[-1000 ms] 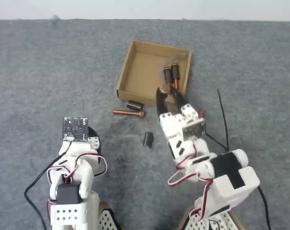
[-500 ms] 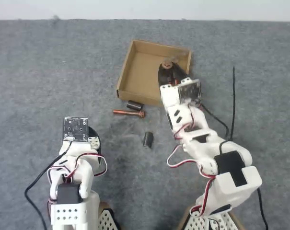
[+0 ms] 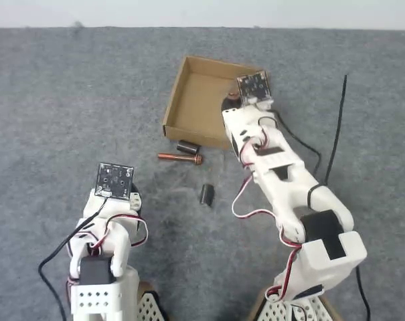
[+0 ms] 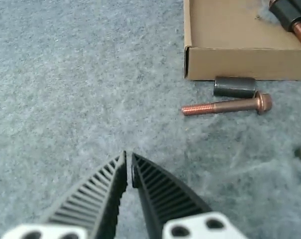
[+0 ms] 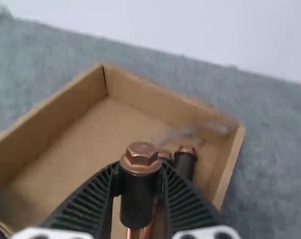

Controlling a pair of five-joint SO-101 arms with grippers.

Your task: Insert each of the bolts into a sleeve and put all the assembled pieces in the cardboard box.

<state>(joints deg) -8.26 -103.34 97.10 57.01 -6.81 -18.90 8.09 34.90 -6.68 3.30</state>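
Right end effector [image 5: 139,172] is clamped on an assembled piece [image 5: 139,191]: copper hex head with a round flange on top, smooth matte black sleeve around the shank, a bit of threaded copper poking out underneath. It's held upright over the cardboard box [image 5: 55,119], near one corner. The ribbed black fingers [image 5: 98,194] press on both sides of the sleeve.

Two more assembled pieces are already lying in the box just behind it, one mostly hidden by the held one; the left wrist view catches them [image 4: 292,17] cut off by the frame edge. From the high view the right arm's wrist covers that corner of the box [image 3: 195,100], so I can't make out much there.

Left end effector [image 4: 129,162] hangs low over the desk [image 3: 68,100] with its toothed fingers together, gripping nothing. The desk top is fuzzy grey felt.

Outside the box: loose bolt [image 3: 180,158] lying flat, copper, threaded, and a short black sleeve [image 3: 188,147] between it and the plain brown box wall, right beside both. Another sleeve [image 3: 207,194] lies a bit further from the box, on its own
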